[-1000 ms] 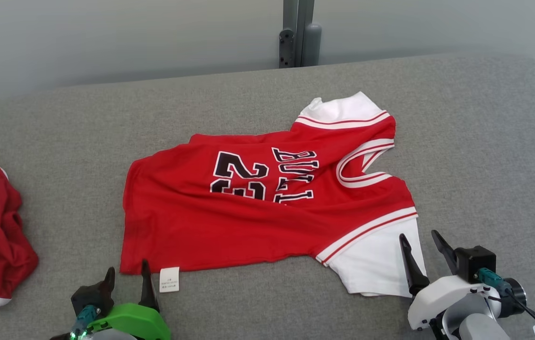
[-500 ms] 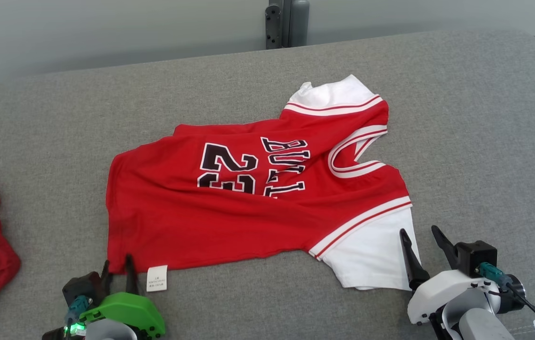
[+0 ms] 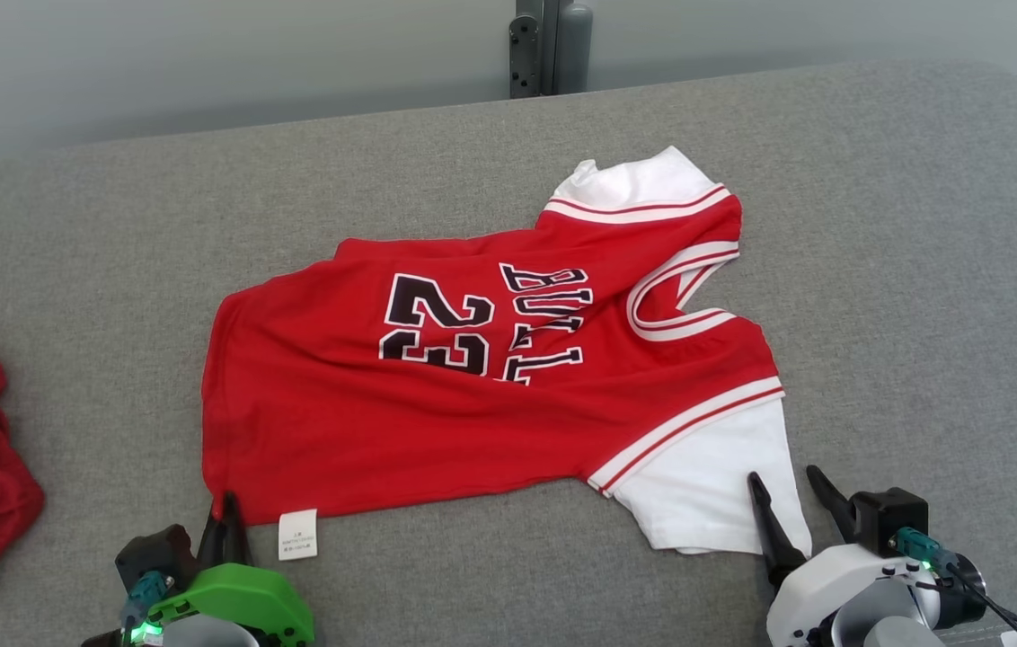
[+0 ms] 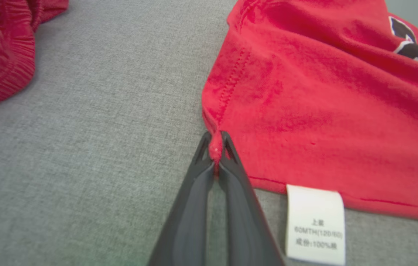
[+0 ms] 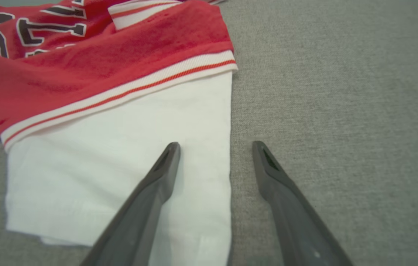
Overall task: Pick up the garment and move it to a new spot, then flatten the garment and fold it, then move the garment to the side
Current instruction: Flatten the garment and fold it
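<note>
Our left gripper, lower left, was clamped on the hem corner of the red fabric jersey with white sleeves, which lay spread mid-frame on the grey upholstered surface. Our right gripper, lower right, held its fingers apart astride a sleeve edge.

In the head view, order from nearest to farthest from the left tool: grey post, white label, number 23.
From the left tool:
1. white label, just to its right.
2. number 23, on the jersey.
3. grey post, beyond the grey surface.
</note>
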Robot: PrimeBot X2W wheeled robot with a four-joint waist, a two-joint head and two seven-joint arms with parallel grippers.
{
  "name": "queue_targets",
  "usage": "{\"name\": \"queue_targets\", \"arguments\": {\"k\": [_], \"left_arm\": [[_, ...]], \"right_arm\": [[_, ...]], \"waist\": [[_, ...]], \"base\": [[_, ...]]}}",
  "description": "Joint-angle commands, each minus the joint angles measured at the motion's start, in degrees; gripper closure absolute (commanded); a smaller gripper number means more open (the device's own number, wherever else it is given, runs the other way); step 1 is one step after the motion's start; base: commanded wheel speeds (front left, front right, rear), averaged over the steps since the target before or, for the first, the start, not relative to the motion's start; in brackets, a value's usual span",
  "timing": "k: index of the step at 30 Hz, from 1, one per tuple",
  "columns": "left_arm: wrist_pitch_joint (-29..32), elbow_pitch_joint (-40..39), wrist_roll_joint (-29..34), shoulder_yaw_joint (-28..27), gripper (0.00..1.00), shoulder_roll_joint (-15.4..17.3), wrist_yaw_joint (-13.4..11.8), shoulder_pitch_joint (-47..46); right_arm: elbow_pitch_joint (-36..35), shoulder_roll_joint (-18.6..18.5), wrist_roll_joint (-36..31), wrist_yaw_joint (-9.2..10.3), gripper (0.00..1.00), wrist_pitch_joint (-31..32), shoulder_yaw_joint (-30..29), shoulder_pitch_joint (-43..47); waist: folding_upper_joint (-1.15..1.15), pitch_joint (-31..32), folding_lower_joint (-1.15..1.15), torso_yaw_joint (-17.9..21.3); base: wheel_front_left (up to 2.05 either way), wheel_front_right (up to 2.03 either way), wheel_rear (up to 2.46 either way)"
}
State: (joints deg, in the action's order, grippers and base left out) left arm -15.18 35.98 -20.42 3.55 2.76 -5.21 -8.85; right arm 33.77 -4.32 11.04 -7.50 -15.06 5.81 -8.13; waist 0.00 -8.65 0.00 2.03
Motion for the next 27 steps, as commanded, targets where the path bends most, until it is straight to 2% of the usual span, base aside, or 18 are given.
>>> {"name": "queue_targets", "arguments": {"k": [1, 9, 19, 20, 21, 22, 23, 25, 27], "left_arm": [[0.1, -0.3, 0.3, 0.1, 1.0, 0.3, 0.1, 0.3], [0.1, -1.3, 0.7, 1.2, 1.0, 0.2, 0.1, 0.3], [0.1, -1.6, 1.1, 1.0, 1.0, 0.2, 0.2, 0.8], [0.1, -1.6, 1.2, 1.1, 1.0, 0.2, 0.2, 0.7], [0.1, -1.7, 1.2, 1.2, 1.0, 0.2, 0.2, 0.6], [0.1, -1.7, 1.2, 1.3, 1.0, 0.2, 0.2, 0.5], [0.1, -1.8, 1.2, 1.3, 1.0, 0.2, 0.2, 0.5], [0.1, -2.0, 1.1, 1.2, 1.0, 0.2, 0.3, 0.6], [0.1, -3.1, 1.4, 0.6, 1.0, 0.2, 0.4, 0.7]], "right_arm": [[0.4, -0.3, 0.8, 0.02, 0.0, -0.2, 0.4, 0.9], [-0.7, -0.9, 1.7, 0.01, 0.0, 0.0, 3.5, 4.0], [-1.0, -1.5, 3.5, 0.02, 0.0, 0.0, 4.7, 6.8], [-0.5, -1.5, 3.7, 0.02, 0.19, 0.0, 4.9, 7.0], [-0.2, -1.5, 3.9, 0.02, 0.57, 0.0, 5.0, 7.2], [0.3, -1.5, 4.3, 0.02, 0.9, 0.2, 5.2, 7.5], [0.8, -1.4, 5.2, 0.02, 1.0, 0.2, 5.1, 7.7], [1.2, -1.2, 6.8, 0.02, 1.0, 0.3, 4.2, 7.4], [-1.7, -1.8, 8.2, 0.05, 1.0, 0.1, 3.8, 5.3]], "waist": [[0.0, -0.1, 0.0, 0.1], [0.0, 0.4, 0.0, 0.3], [0.0, 1.1, 0.0, 1.3], [0.0, 1.1, 0.0, 1.2], [0.0, 1.1, 0.0, 1.1], [0.0, 1.1, 0.0, 1.0], [0.0, 1.1, 0.0, 1.0], [0.0, 1.2, 0.0, 0.8], [0.0, 1.4, 0.0, 0.8]], "base": [[0.0, 0.0, 0.0], [0.0, 0.0, 0.0], [0.0, 0.0, 0.0], [0.0, 0.0, 0.0], [0.0, 0.0, 0.0], [0.0, 0.0, 0.0], [0.0, 0.0, 0.0], [0.0, 0.0, 0.0], [0.0, 0.0, 0.0]]}}
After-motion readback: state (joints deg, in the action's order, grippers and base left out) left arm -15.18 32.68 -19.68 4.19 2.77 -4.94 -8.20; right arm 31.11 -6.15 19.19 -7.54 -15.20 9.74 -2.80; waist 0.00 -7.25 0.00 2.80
